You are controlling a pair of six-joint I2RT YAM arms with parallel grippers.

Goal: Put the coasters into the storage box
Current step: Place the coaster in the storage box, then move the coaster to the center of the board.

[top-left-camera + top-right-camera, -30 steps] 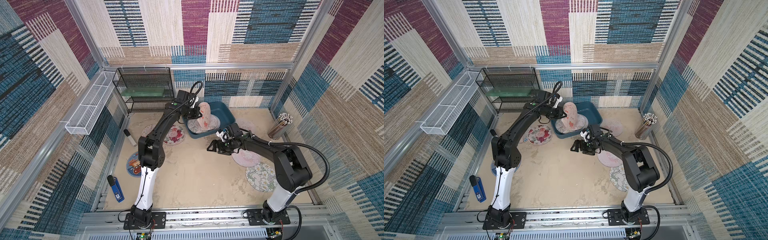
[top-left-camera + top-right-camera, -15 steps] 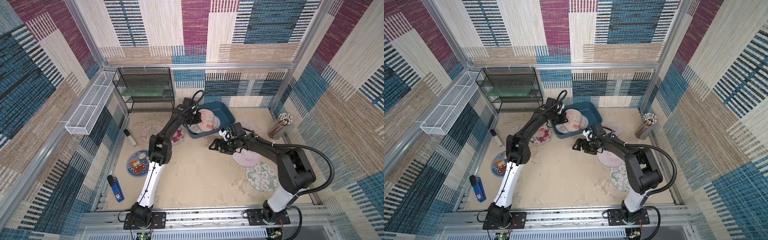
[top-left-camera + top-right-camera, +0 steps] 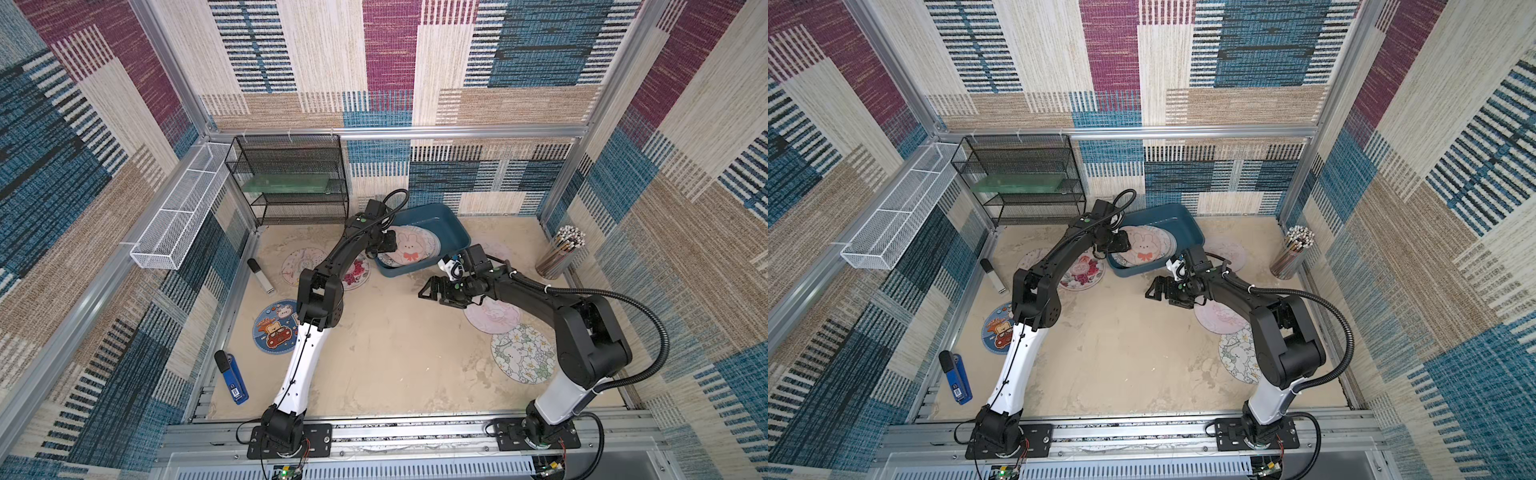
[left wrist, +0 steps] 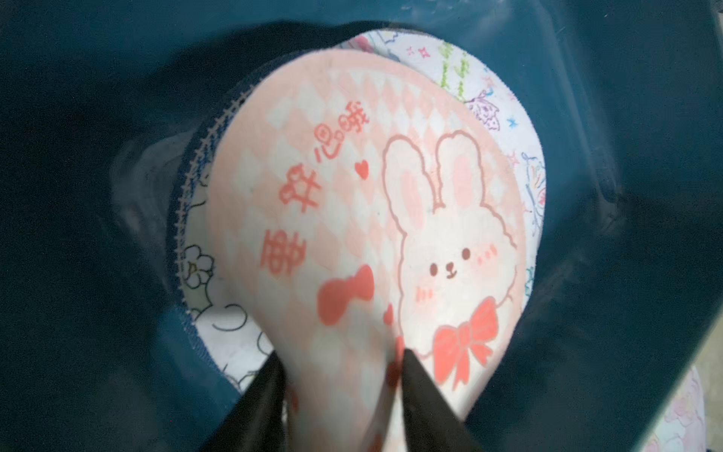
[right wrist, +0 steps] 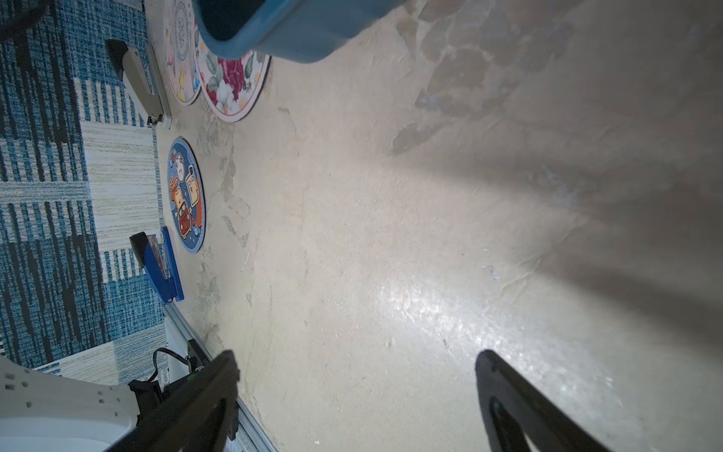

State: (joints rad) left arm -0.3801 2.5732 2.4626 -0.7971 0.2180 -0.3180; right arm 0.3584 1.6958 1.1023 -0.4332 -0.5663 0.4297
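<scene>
The teal storage box [image 3: 453, 226] [image 3: 1187, 224] stands at the back of the floor and holds a stack of coasters. On top lies a pink bunny coaster [image 3: 411, 249] [image 4: 391, 235]. My left gripper [image 3: 388, 243] [image 4: 340, 375] is at the box's left rim, open; the bunny coaster's near edge, bulged and blurred, lies loose between the fingers. My right gripper [image 3: 432, 291] [image 5: 356, 375] hangs open and empty over bare floor in front of the box. More coasters lie on the floor: a dark blue one [image 3: 274, 326], a red floral one [image 3: 357, 272], a pink one [image 3: 492, 316].
A white-flower coaster [image 3: 521, 353] lies by the right arm's base. A black wire rack [image 3: 291, 183] and a white mesh basket [image 3: 178, 212] stand at the back left. A blue stapler [image 3: 232, 376], a grey stapler [image 3: 259, 274] and a pencil cup [image 3: 559, 253] line the sides.
The left gripper brought the upright bunny coaster down into the box, laid it on the stack and opened. The right arm has barely moved.
</scene>
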